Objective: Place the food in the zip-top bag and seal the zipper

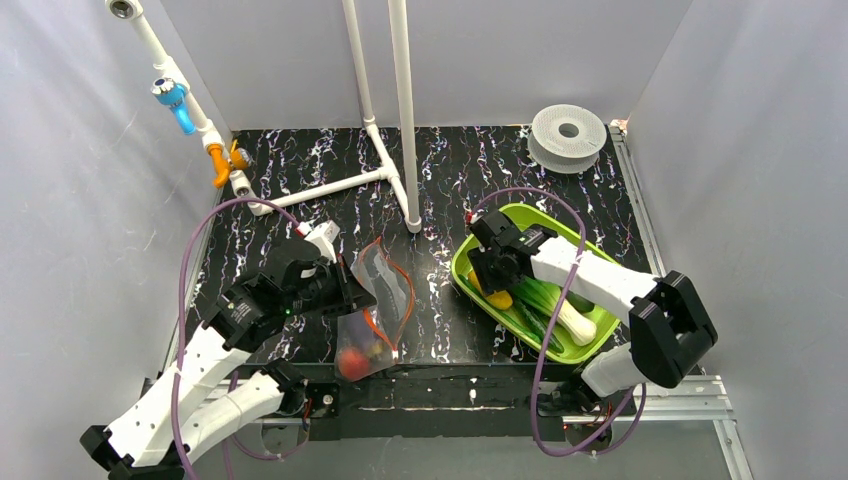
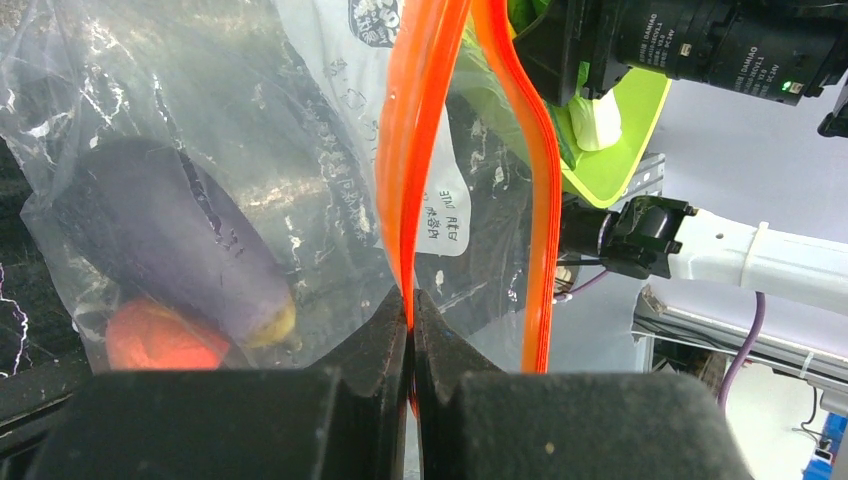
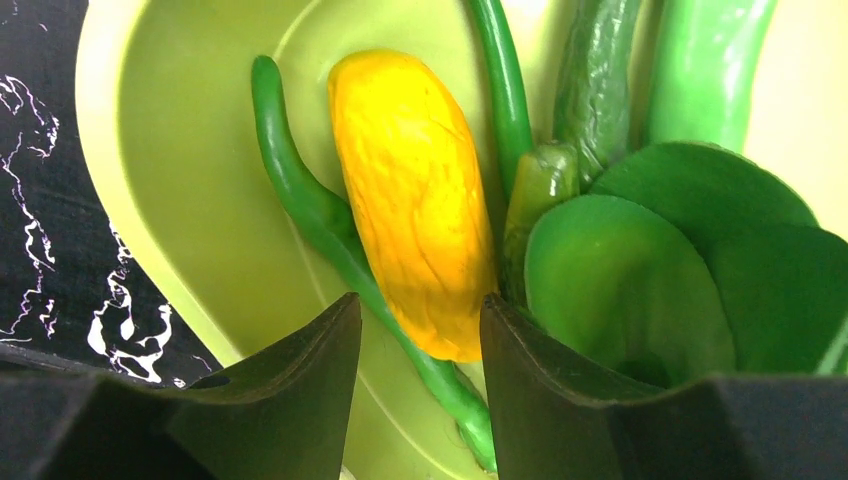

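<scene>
The clear zip-top bag (image 1: pixel 372 310) hangs at the table's front left, its mouth open. My left gripper (image 1: pixel 352 296) is shut on one side of its red-orange zipper (image 2: pixel 408 170); the other zipper side (image 2: pixel 540 230) bows away. Inside the bag lie the purple eggplant (image 2: pixel 170 240) and the red-orange tomato (image 2: pixel 160 338). My right gripper (image 1: pixel 487 272) is open and low in the lime-green tray (image 1: pixel 470 275). Its fingers straddle the near end of the yellow piece (image 3: pixel 415 190), with a thin green bean (image 3: pixel 330 225) beside it. Other long green vegetables (image 3: pixel 600 80) lie to the right.
A leek with a white stalk (image 1: pixel 565 312) lies in the tray. A white pipe frame (image 1: pixel 385 130) stands at the back middle. A grey spool (image 1: pixel 567 135) sits at the back right. Grey walls close both sides.
</scene>
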`<act>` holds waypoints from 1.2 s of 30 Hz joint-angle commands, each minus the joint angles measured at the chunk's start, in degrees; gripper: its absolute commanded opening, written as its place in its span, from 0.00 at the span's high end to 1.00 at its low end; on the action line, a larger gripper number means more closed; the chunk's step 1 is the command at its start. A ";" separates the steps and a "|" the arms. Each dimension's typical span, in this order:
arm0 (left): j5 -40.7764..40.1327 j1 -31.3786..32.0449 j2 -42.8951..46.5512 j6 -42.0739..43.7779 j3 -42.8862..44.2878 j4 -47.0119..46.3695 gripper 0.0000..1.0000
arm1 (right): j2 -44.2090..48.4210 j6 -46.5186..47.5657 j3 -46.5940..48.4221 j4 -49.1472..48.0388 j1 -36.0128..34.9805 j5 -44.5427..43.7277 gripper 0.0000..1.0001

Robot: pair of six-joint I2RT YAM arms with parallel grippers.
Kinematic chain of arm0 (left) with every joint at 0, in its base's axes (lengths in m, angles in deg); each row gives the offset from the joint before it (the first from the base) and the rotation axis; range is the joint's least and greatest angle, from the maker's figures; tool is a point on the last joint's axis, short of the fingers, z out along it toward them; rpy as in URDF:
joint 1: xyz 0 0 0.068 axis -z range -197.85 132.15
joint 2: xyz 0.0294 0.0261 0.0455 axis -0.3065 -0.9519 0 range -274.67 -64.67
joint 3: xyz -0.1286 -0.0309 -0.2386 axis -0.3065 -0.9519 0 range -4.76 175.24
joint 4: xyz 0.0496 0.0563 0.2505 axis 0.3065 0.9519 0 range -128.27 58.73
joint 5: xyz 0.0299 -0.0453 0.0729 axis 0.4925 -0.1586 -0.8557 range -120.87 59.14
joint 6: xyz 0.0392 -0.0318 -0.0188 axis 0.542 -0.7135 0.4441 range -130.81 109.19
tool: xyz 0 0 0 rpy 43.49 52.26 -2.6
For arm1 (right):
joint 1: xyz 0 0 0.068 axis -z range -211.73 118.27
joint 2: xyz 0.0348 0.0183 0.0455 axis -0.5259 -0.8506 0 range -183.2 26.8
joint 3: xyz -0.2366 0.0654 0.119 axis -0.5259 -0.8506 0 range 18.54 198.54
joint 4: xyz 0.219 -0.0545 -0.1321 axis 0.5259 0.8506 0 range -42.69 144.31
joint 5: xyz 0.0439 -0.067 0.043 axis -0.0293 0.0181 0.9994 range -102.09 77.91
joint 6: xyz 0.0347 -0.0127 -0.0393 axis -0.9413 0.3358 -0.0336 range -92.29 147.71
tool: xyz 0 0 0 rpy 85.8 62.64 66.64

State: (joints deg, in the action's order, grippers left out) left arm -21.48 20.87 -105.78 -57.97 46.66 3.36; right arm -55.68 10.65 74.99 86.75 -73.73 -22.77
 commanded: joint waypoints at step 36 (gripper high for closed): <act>1.42 -0.13 -1.99 0.07 1.65 2.79 1.00 | 4.47 -1.60 -1.94 -7.54 0.16 2.33 0.65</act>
State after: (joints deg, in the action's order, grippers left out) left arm -20.76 20.87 -108.20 -58.89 46.73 4.71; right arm -55.16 10.15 72.69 79.72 -73.27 -19.86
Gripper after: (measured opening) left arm 0.008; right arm 0.593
